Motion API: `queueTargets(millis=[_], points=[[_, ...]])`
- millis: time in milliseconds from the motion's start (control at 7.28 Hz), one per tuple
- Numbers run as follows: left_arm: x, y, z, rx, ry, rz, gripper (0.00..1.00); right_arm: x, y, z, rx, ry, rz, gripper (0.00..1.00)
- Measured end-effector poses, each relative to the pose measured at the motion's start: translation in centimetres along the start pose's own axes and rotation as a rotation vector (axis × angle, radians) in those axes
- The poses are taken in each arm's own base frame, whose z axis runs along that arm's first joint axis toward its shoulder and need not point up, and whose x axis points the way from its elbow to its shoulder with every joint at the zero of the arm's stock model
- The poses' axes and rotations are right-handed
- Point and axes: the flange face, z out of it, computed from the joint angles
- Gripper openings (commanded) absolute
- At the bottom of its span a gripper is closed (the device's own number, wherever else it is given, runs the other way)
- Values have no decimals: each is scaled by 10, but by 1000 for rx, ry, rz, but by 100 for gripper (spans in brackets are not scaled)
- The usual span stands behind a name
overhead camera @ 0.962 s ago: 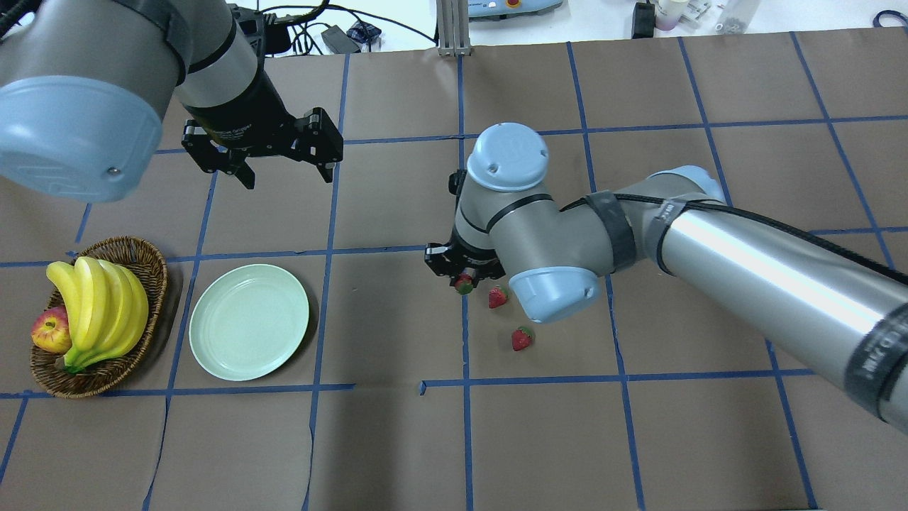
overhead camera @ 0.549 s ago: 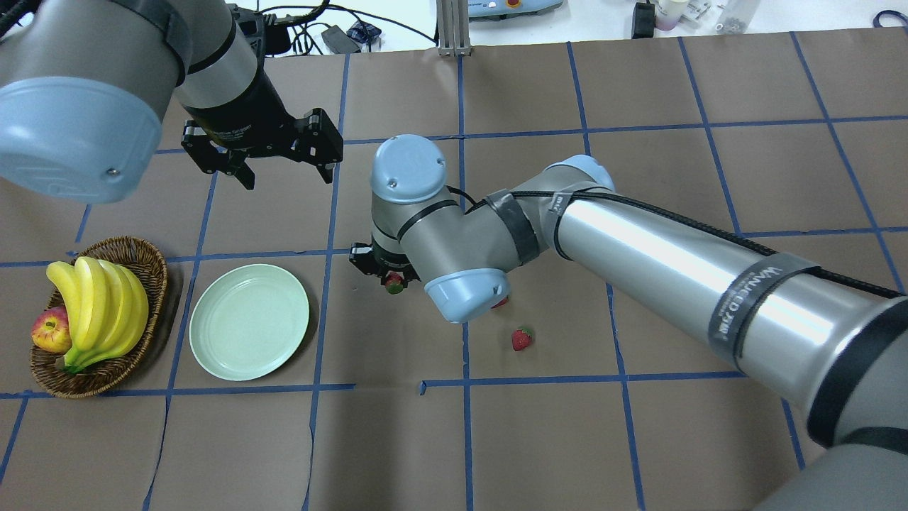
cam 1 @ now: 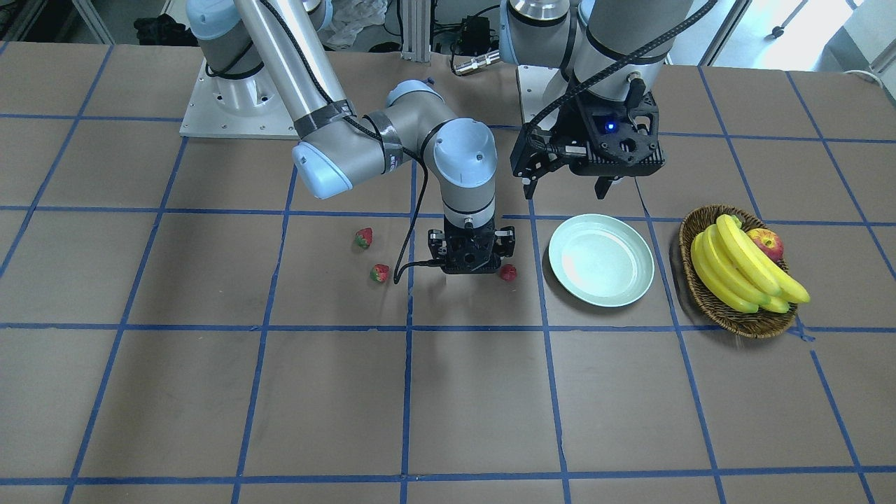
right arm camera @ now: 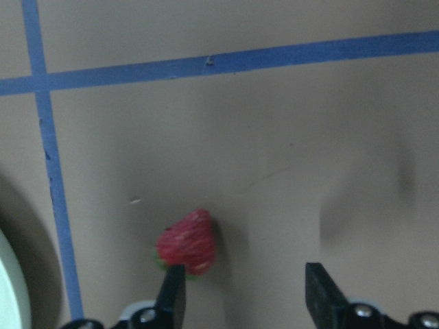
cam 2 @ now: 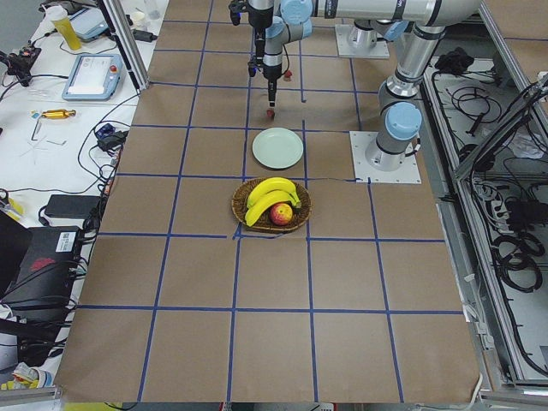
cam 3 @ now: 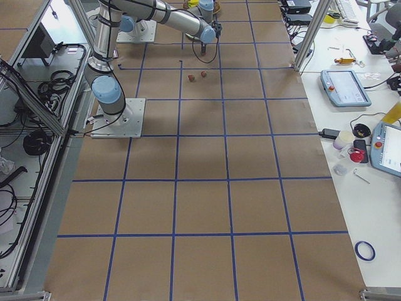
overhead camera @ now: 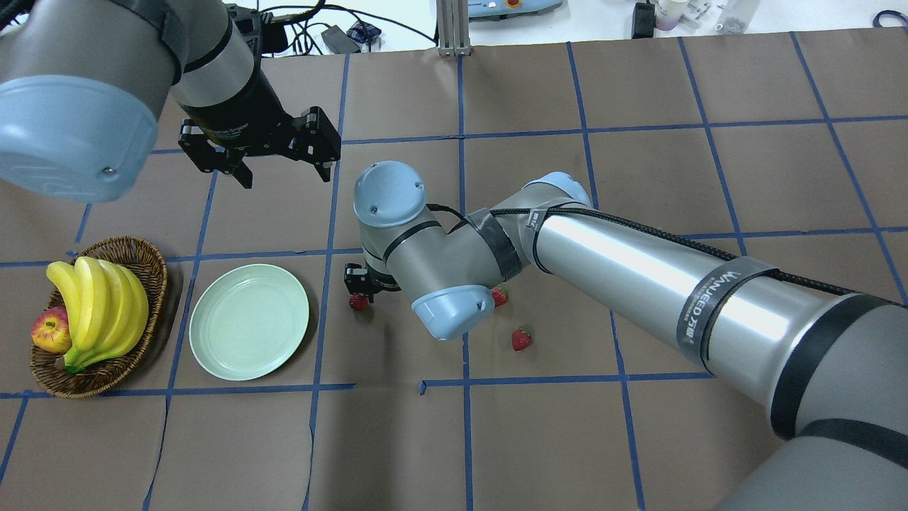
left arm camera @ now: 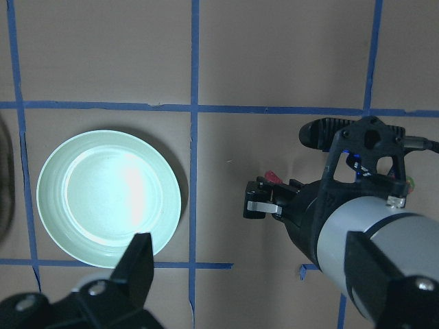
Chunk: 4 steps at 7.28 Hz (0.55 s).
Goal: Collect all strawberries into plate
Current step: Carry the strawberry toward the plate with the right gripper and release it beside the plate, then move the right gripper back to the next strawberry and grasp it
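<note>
My right gripper is open, its fingers wide apart, and hangs low over the brown paper just right of the plate in the overhead view. One strawberry sits at the tip of its left finger, not between the fingers. That berry looks to rest on the paper, a short gap from the plate's rim. Two more strawberries lie farther right, one partly under the arm's elbow cap. The pale mint plate holds nothing. My left gripper hovers open and high behind the plate.
A wicker basket with bananas and an apple stands left of the plate. The right arm's long forearm stretches across the table's right half. Blue tape lines grid the brown paper.
The right arm has swung left toward the plate, carrying one strawberry. Its fingers now stand apart with the berry beside one fingertip. The left arm has barely moved.
</note>
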Motion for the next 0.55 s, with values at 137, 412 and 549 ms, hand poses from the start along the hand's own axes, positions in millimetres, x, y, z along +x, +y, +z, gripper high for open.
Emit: queueTargets(millis=[137, 412, 549], points=[[-1, -1, -1, 1, 0, -3, 100, 21, -1, -12, -25, 54, -28, 100], [-2, -1, 0, 1, 0, -5, 100, 78, -13, -27, -111, 143, -79, 99], [-2, -1, 1, -1, 0, -5, 100, 97, -13, -21, -127, 171, -112, 95]])
